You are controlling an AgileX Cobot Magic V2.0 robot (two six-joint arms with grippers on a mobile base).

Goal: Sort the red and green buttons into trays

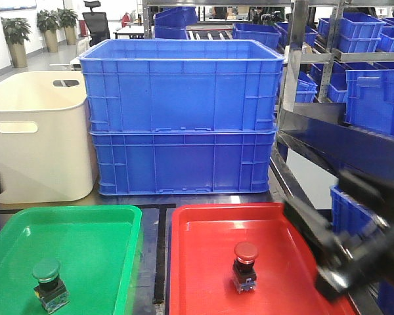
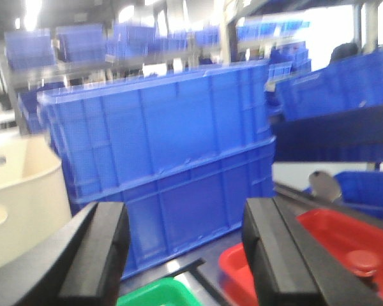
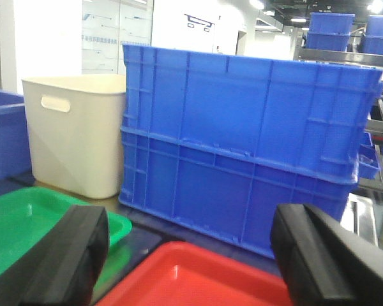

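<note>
Two trays, side by side: green tray (image 1: 111,220) holds one green button (image 1: 48,282), red tray (image 1: 203,226) holds one red button (image 1: 245,265) — each upright. Two blue crates (image 1: 184,118) stacked behind, one cream tub (image 1: 39,131) beside them. Left hand (image 2: 185,255) fingers apart, holding nothing; right hand (image 3: 191,268) likewise — wide apart.

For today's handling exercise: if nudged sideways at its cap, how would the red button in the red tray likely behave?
The red button looks top-heavy, its wide cap over a narrower body, so it may tip. The glossy red tray probably lets it slide.
</note>
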